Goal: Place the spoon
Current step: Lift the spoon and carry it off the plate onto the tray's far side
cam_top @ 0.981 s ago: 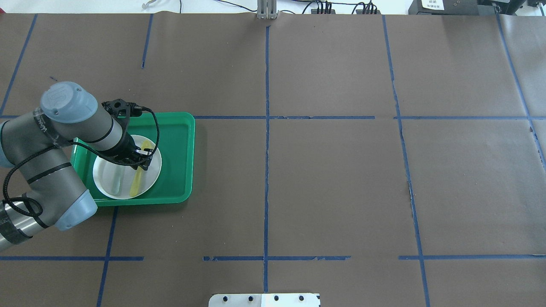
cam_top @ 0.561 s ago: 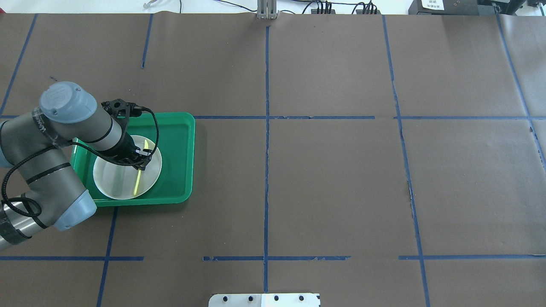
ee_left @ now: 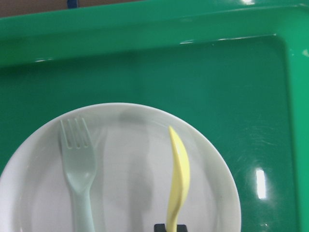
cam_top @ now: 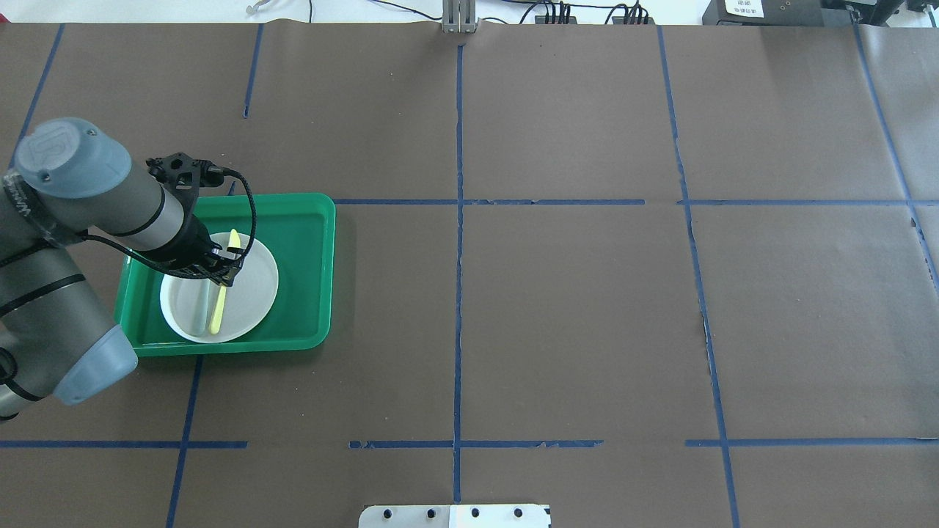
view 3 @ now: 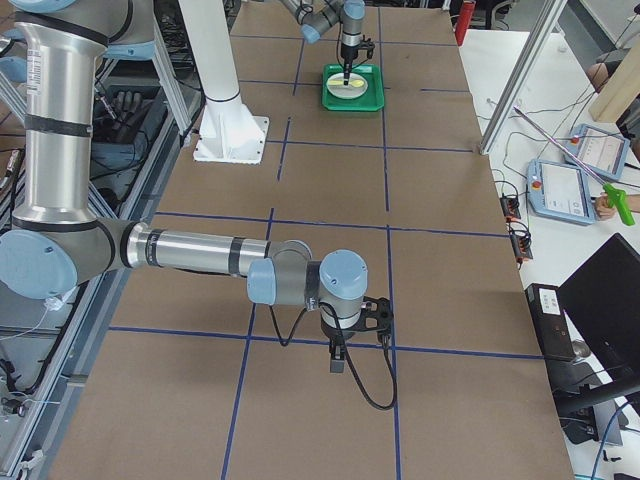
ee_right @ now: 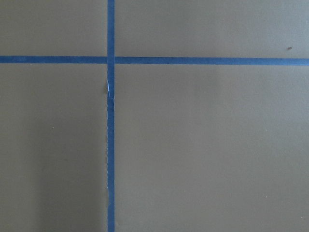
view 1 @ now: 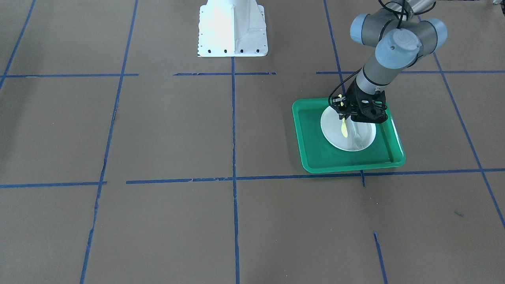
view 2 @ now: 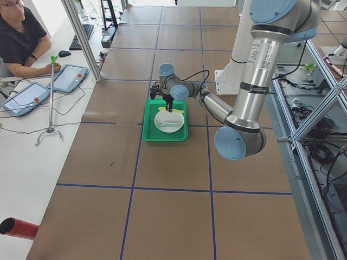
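Note:
The yellow spoon (cam_top: 218,312) is turned on its edge and held in my left gripper (cam_top: 224,270), which is shut on its middle over the white plate (cam_top: 258,287). In the left wrist view the spoon (ee_left: 177,174) shows edge-on above the plate (ee_left: 120,145), its shadow to its left. In the front view the spoon (view 1: 344,128) hangs below the gripper (view 1: 347,115). My right gripper (view 3: 338,358) shows only in the exterior right view, low over bare table; I cannot tell whether it is open or shut.
A pale grey-green fork (cam_top: 199,309) lies on the plate, left of the spoon; it also shows in the left wrist view (ee_left: 77,162). The plate sits in a green tray (cam_top: 308,242) with raised rims. Brown paper with blue tape lines covers the table (cam_top: 572,308).
The spoon lay flat on the plate, then tipped onto its edge in the left gripper. The left arm has since risen with the spoon.

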`<action>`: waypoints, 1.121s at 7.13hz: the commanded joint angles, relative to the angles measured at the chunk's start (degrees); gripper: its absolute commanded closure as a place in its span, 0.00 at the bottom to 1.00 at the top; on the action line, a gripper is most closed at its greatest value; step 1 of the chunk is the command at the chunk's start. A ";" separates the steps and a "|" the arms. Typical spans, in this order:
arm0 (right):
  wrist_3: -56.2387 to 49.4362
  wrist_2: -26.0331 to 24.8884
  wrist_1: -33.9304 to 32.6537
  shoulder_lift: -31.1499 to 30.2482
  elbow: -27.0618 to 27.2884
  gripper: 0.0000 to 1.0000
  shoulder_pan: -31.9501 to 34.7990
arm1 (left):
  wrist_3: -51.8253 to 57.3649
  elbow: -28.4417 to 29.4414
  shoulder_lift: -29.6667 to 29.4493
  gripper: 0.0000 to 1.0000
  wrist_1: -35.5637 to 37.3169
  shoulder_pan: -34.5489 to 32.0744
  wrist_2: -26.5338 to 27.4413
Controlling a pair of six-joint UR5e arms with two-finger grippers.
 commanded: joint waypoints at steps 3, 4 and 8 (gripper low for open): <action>-0.07 0.00 0.00 0.00 0.00 0.00 0.00 | -3.80 -4.53 -5.63 1.00 11.85 -5.69 -5.95; 0.02 0.00 0.00 0.00 0.00 0.00 0.00 | -8.46 -1.12 -9.91 1.00 11.84 -5.16 -6.33; 0.02 0.00 0.00 0.00 0.00 0.00 0.00 | -14.49 9.26 -11.54 1.00 -0.96 1.86 -5.89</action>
